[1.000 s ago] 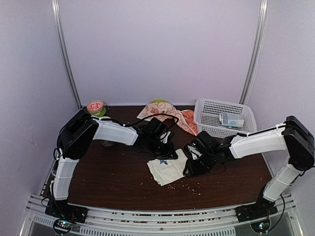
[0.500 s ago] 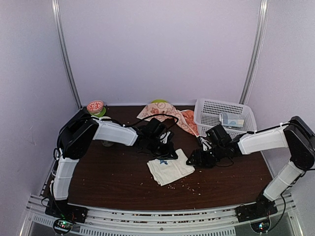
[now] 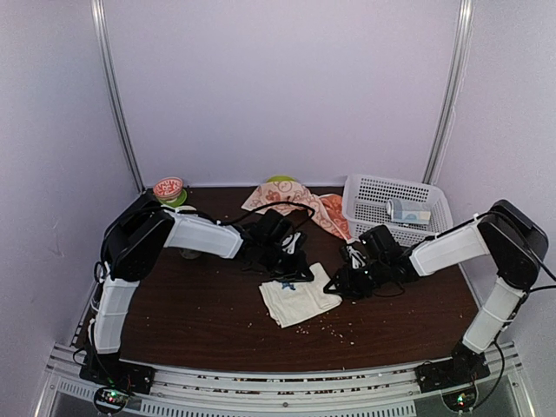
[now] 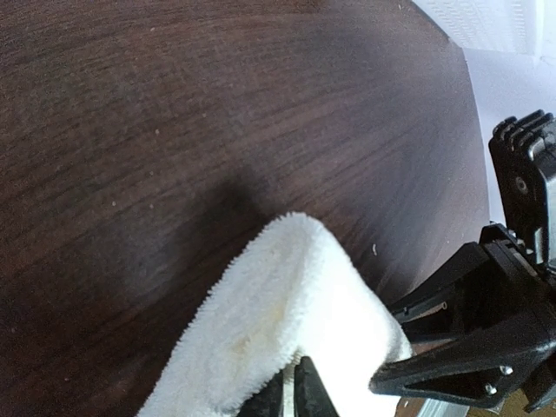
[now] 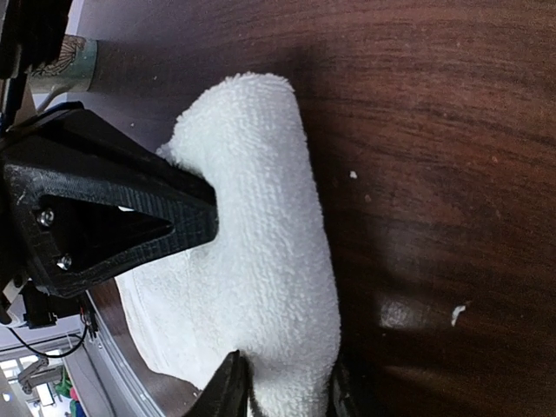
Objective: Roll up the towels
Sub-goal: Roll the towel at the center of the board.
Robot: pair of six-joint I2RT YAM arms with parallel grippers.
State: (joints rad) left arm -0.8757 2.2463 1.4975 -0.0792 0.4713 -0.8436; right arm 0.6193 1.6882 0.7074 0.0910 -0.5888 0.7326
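A white towel point(image 3: 300, 301) lies near the middle of the brown table point(image 3: 200, 321). Its far edge is lifted into a soft fold, seen in the left wrist view point(image 4: 287, 321) and the right wrist view point(image 5: 261, 252). My left gripper point(image 3: 291, 273) is shut on the fold's far left part point(image 4: 295, 395). My right gripper point(image 3: 335, 284) is closing on the towel's right corner, one finger on each side of the cloth point(image 5: 282, 395). The two grippers sit close together, facing each other across the fold.
An orange patterned towel point(image 3: 300, 200) lies bunched at the back. A white basket point(image 3: 373, 193) holding a rolled item point(image 3: 408, 211) stands at the back right. A red and green bowl point(image 3: 169, 188) sits at the back left. Crumbs dot the table in front of the towel.
My right gripper shifted a little toward the back, staying at the towel's right corner. The towel's right side is uncovered. The left arm has not moved.
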